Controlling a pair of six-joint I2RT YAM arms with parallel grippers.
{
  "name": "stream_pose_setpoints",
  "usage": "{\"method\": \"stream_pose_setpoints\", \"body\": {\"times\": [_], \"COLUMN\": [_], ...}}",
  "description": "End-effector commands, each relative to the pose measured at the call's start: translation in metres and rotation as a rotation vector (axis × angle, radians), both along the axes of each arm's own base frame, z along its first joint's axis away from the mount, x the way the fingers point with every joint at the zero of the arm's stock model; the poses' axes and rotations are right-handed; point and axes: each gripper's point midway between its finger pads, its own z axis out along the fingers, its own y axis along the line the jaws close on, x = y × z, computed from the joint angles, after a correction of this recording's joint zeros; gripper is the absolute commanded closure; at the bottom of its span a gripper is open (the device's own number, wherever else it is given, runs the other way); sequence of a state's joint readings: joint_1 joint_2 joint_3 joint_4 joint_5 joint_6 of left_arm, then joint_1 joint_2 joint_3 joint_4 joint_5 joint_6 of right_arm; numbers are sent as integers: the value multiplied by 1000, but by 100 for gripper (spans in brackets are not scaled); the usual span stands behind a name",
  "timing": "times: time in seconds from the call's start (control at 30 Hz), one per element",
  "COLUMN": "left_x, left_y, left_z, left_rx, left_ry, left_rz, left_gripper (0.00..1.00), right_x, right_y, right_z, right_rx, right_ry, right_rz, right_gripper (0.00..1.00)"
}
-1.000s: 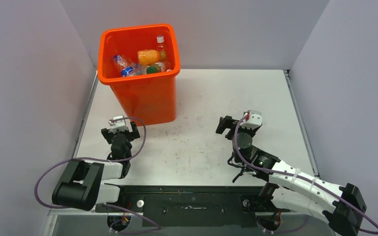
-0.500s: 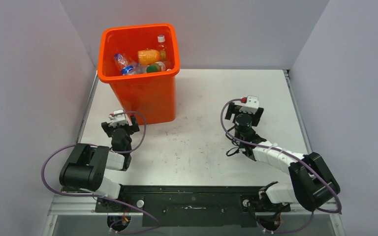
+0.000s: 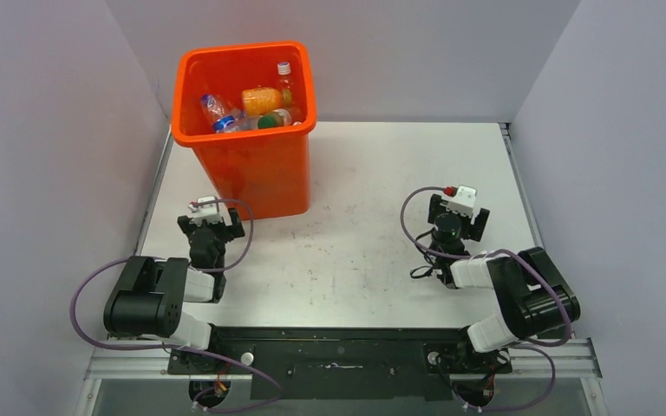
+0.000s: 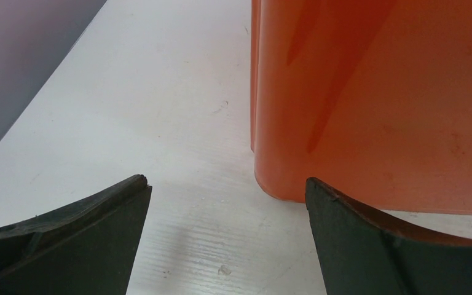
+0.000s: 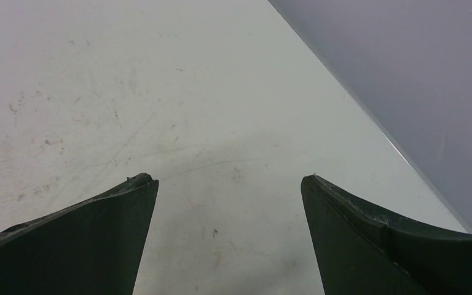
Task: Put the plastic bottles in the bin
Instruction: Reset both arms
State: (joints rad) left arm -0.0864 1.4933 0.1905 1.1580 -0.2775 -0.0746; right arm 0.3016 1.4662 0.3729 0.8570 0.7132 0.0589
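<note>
Top external: right claw (image 3: 458,218) farther right

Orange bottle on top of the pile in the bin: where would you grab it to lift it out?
Probably around the middle of its body, straight down from above. The orange bottle lies on its side on top of the other bottles, and the tall walls of the bin block any way in from the side. Pinch across its width, not its length.
</note>
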Motion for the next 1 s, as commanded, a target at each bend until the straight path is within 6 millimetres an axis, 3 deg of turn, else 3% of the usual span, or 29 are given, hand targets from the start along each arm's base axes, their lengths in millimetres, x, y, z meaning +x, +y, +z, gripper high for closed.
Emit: {"method": "stream_pose_setpoints", "body": {"times": [0.0,0.07,0.2,0.4,0.43,0.47,0.5,0.57,0.97], "left_x": [5,7,13,16,16,16,17,18,17], "left_y": [-15,-22,-18,-19,-19,-19,-18,-14,-12], "left_z": [24,22,20,19,19,18,18,17,18], "left_rx": [-5,16,-1,4,4,3,0,-9,-13], "left_ry": [-97,-78,-56,-39,-40,-35,-35,-27,-28], "left_rz": [-113,-147,-130,-137,-137,-137,-130,-100,-81], "left_gripper": [4,4,4,4,4,4,4,4,4], "right_x": [-3,-4,-5,-14,-14,-10,0,12,10], "right_y": [-5,-6,-17,-5,-5,-5,-5,-7,-10], "right_z": [-5,-8,-10,-15,-6,-7,-21,-24,-25], "right_rx": [-3,-15,60,51,18,53,73,97,95], "right_ry": [-85,-89,-115,-152,-195,-179,-102,-82,-78], "right_rz": [31,35,34,163,169,150,167,183,187], "right_gripper": [10,10,10,10,10,10,10,10,10]}}
